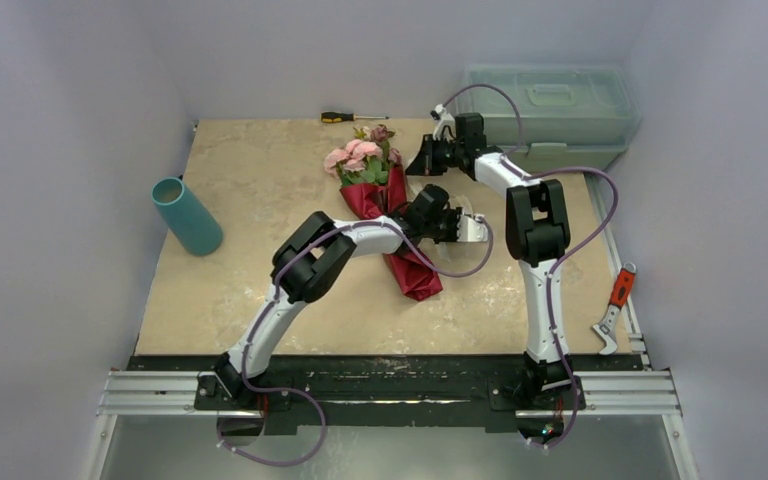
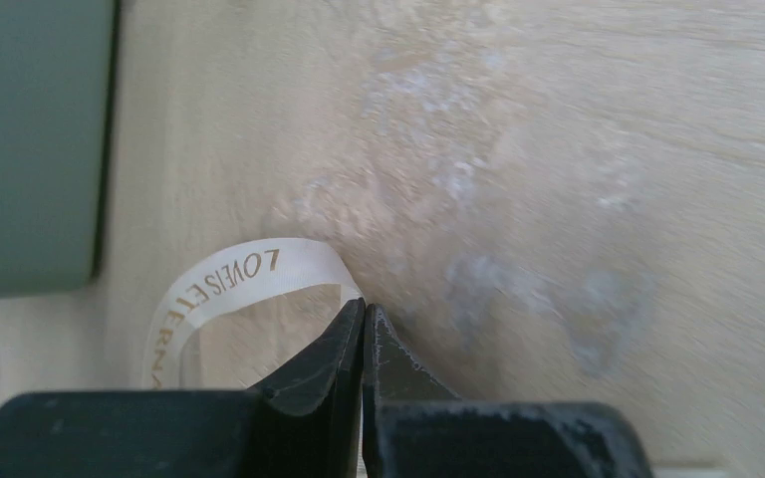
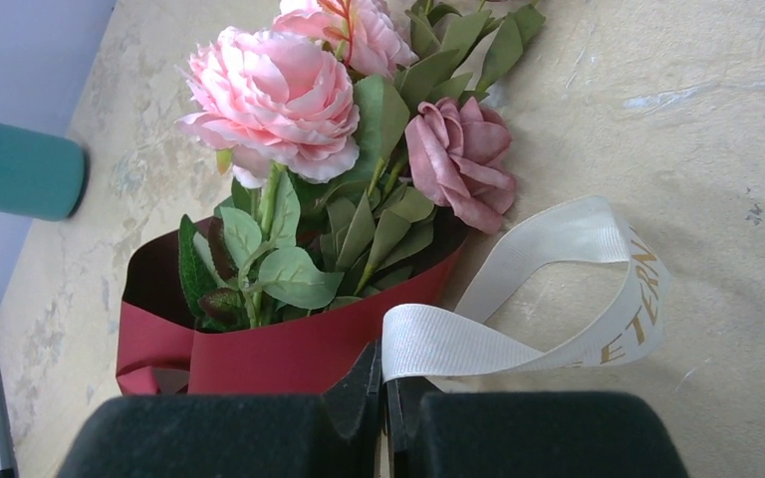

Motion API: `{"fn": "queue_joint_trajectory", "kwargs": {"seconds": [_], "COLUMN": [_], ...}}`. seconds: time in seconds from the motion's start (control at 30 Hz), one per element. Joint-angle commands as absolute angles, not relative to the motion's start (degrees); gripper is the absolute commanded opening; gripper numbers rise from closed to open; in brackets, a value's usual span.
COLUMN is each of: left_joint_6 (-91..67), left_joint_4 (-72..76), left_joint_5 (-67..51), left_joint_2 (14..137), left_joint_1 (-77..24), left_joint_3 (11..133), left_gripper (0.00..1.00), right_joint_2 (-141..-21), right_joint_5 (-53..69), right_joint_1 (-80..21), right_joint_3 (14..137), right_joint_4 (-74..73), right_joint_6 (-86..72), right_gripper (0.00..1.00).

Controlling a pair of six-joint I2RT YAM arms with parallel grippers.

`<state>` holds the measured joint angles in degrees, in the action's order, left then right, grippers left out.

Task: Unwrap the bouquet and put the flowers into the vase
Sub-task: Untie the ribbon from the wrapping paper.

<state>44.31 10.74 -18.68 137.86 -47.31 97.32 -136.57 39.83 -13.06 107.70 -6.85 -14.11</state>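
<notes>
Behind bouquet (image 1: pixel 378 190), toolbox (image 1: pixel 550 105), screwdriver (image 1: pixel 350 117), left claw (image 2: pixel 364 311) seemingly pinching ribbon (image 2: pixel 249 274), right claw (image 3: pixel 383 363) clamping ribbon

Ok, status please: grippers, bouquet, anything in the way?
Left gripper shut on ribbon. Right gripper shut on ribbon too. Bouquet wrapped, lying flat. Nothing between it and vase.

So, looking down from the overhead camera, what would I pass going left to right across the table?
teal vase → bouquet → pale green toolbox
</notes>
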Motion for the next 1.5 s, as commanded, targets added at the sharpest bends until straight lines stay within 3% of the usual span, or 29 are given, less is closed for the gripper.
{"fn": "queue_joint_trajectory", "kwargs": {"seconds": [0.0, 0.2, 0.53, 0.8, 1.3, 1.37, 1.4, 1.47], "left_joint_6": [41.2, 28.7, 15.4, 13.5, 26.9, 29.0, 30.5, 34.3], "left_joint_4": [7.6, 7.7, -8.0, -9.9, -14.9, -15.5, -17.7, -25.6], "left_joint_5": [-25.4, -32.4, -34.1, -21.2, 1.9, 0.9, -2.2, -14.9], "left_joint_2": [129.5, 111.6, 90.9, 78.8, 79.5, 80.5, 81.6, 83.7], "left_joint_1": [-46.7, -42.6, -20.3, -3.5, 0.0, 0.0, 0.0, 0.0], "left_joint_3": [91.1, 87.3, 81.9, 67.8, 56.9, 56.0, 56.4, 60.3], "left_gripper": [0.00, 0.00, 0.00, 0.00, 0.00, 0.00, 0.00, 0.01], "right_joint_2": [-136.0, -135.0, -131.0, -124.5, -116.5, -116.9, -116.8, -115.8], "right_joint_5": [41.5, 41.7, 42.0, 39.1, 35.7, 37.1, 37.9, 39.7], "right_joint_1": [-12.9, -12.9, -12.9, -12.7, -10.3, -10.3, -10.2, -10.2], "right_joint_3": [107.8, 106.8, 100.5, 92.5, 82.7, 83.6, 83.9, 84.2], "right_joint_4": [-6.3, -6.6, -11.2, -19.9, -27.8, -30.7, -31.8, -34.2], "right_joint_6": [-14.3, -14.2, -10.5, -0.5, 5.9, 7.4, 7.6, 8.9], "right_gripper": [0.04, 0.03, 0.00, 0.00, 0.00, 0.22, 0.38, 0.61]}}
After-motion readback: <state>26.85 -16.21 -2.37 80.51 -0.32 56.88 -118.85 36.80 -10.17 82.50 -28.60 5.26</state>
